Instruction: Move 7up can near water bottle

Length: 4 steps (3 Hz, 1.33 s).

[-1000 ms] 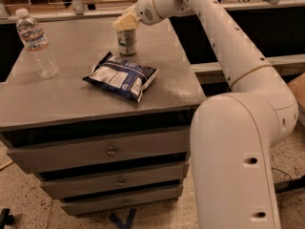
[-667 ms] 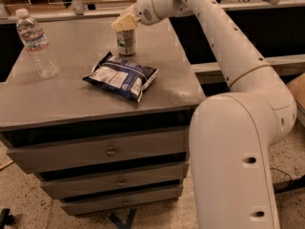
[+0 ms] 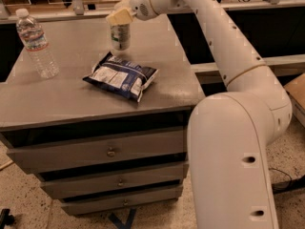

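The gripper [image 3: 119, 18] sits at the far middle of the grey cabinet top [image 3: 66, 101], clamped down over the top rim of the 7up can [image 3: 120, 37], its pale pads [image 3: 114, 18] closed on the can's upper part. Compared with a second ago, gripper and can have shifted together a little to the left and upward, and the can's base now seems to hang just clear of the surface, with a faint shadow under it. I take that to mean the grasp has held and the carry has begun. Just in front of the can lies the dark blue-and-white snack bag [image 3: 121, 76], which has not moved. The water bottle [image 3: 37, 44] stands upright near the far left edge, unchanged and well apart from the can. The task is therefore at an early stage: the can must cross leftward behind the bag and be set down beside the bottle without knocking it.
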Tool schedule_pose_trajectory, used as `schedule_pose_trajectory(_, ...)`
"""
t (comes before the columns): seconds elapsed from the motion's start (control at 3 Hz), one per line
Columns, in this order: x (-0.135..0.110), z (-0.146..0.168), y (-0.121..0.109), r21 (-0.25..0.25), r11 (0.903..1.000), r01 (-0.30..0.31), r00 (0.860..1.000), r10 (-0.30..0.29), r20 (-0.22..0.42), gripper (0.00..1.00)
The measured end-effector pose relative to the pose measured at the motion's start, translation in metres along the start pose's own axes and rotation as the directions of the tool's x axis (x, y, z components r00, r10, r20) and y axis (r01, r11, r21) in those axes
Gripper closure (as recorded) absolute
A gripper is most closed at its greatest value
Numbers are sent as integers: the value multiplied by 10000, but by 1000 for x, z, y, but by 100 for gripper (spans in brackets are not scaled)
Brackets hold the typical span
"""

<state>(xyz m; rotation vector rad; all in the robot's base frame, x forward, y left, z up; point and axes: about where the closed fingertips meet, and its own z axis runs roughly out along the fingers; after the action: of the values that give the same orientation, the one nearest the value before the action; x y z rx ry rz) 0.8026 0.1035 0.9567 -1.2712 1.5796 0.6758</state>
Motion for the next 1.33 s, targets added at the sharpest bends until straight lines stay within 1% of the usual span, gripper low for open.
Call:
schedule_pose_trajectory(0.33,-56,-11,12,-17,9949,1012,9900,-1005,994,100)
schedule_pose_trajectory(0.67,-91,-10,22,-115,9863,1643,9747,-1605,1555,100)
schedule_pose_trajectory(1.0,-99,22,35,-741,9810,1792,9736,-1660,1569,100)
schedule_pose_trajectory(1.33,-88,53,45,-1348,9786,1552,9821,-1382,1277,100)
